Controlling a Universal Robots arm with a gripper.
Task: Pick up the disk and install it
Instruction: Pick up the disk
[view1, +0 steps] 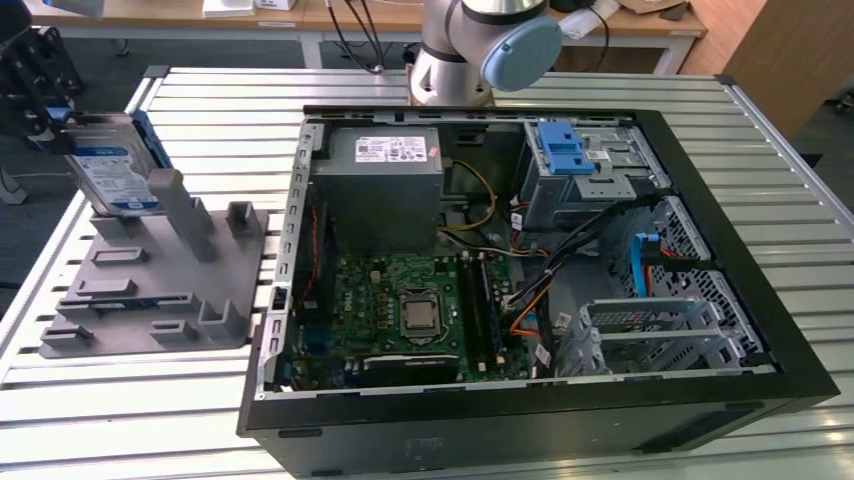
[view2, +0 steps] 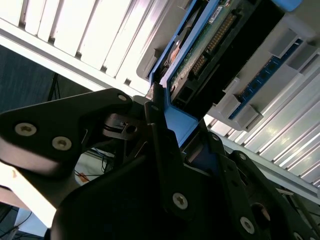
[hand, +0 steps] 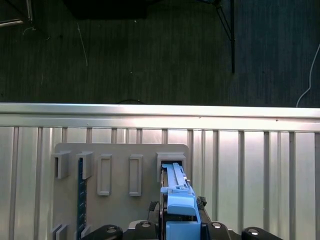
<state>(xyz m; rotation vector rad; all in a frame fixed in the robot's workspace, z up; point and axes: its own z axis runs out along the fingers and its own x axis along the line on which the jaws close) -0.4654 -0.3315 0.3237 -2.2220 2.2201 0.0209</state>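
Blue-framed disk (view1: 110, 168) upright in grey holder rack (view1: 134, 300), near ten o'clock of the open computer case (view1: 534, 440) in the exterior view | gripper (view2: 182, 132) fingers clenched on its carrier edge | step: pickup, disk apparently not yet clear | lifting likely needs a straight pull along the slot

Just below the claw (view1: 54, 125) we saw a grey slotted stand (view1: 147, 290) resting on a slatted metal table (view1: 134, 420). Well apart from the claw, on the far side of that stand, an open computer case (view1: 467, 430) lay flat. Inside it were a green motherboard (view1: 414, 310), a grey power supply box (view1: 384, 190), a blue-latched drive cage (view1: 574, 160) and loose coloured cables (view1: 527, 300).
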